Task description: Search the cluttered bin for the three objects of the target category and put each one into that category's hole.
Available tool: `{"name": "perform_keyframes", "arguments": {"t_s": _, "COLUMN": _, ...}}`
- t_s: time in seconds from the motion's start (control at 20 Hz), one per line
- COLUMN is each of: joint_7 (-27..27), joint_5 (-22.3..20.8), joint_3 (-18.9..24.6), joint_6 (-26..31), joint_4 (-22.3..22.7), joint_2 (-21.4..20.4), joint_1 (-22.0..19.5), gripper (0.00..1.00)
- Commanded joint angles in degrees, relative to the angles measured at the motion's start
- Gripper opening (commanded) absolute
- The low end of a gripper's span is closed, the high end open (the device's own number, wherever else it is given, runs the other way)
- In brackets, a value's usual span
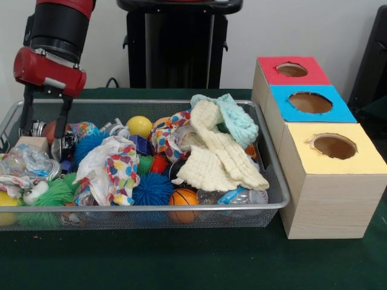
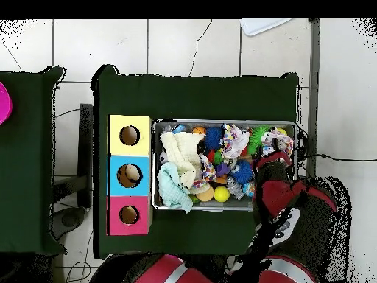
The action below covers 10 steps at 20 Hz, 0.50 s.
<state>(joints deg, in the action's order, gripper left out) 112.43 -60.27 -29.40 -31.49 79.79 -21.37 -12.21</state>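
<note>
My gripper [image 1: 43, 139] is open and reaches down into the far left corner of the wire bin [image 1: 151, 208]. Its two dark fingers [image 1: 62, 130] stand apart, and a reddish-brown ball [image 1: 51, 129] shows between them; contact cannot be told. Near it lie a wooden block [image 1: 31, 144], a crumpled clear bottle [image 1: 27, 162] and a yellow ball [image 1: 139, 125]. A small basketball [image 1: 182, 198] rests at the front wall. In the overhead view my red arm [image 2: 276, 193] covers the bin's [image 2: 221, 122] right end.
A cream cloth [image 1: 217, 154], a mint cloth [image 1: 239, 118] and a patterned cloth [image 1: 115, 166] cover much of the pile. Blue [image 1: 152, 188] and green [image 1: 54, 192] spiky balls lie in front. Right of the bin stands a box with red [image 1: 292, 69], blue [image 1: 310, 103] and yellow [image 1: 334, 146] holes.
</note>
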Motion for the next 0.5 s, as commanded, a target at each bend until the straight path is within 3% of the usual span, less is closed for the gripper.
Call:
{"name": "perform_keyframes", "arguments": {"t_s": 0.05, "joint_7": 18.01, "joint_5": -7.1, "joint_3": 12.0, "joint_6": 6.77, "joint_4": -4.83, "joint_2": -0.92, "joint_1": -0.02, "gripper": 1.0}}
{"name": "perform_keyframes", "arguments": {"t_s": 0.5, "joint_7": 26.1, "joint_5": -16.99, "joint_3": 18.87, "joint_6": 15.21, "joint_4": -8.28, "joint_2": -1.94, "joint_1": -0.11, "gripper": 1.0}}
